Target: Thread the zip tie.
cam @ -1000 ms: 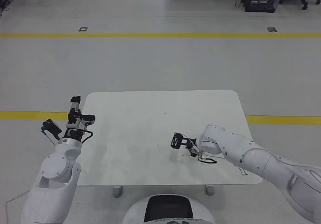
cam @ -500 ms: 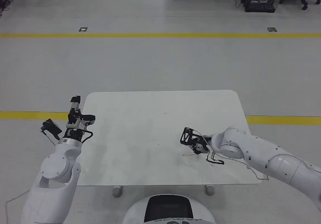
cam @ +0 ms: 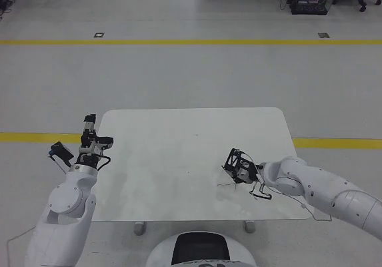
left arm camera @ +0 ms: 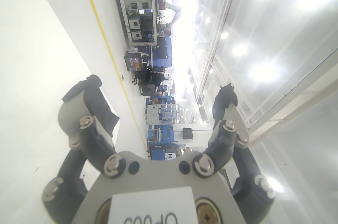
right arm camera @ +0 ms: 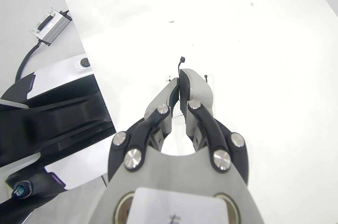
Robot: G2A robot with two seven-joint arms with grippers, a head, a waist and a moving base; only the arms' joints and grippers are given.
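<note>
Black-fingered: clenched zip tie (right arm camera: 180,65) in right gripper (right arm camera: 179,80), tilted low over table (cam: 177,133); held left gripper (left arm camera: 159,85) released, upturned beside table.

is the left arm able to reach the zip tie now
Likely not yet: the left gripper is open at the left edge of the table, the zip tie pinched in the right gripper across it.

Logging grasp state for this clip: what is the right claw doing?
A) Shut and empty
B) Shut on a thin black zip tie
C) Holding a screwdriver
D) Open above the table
B: the right claw is pinched shut on the zip tie, whose head sticks out past its tips.
</note>
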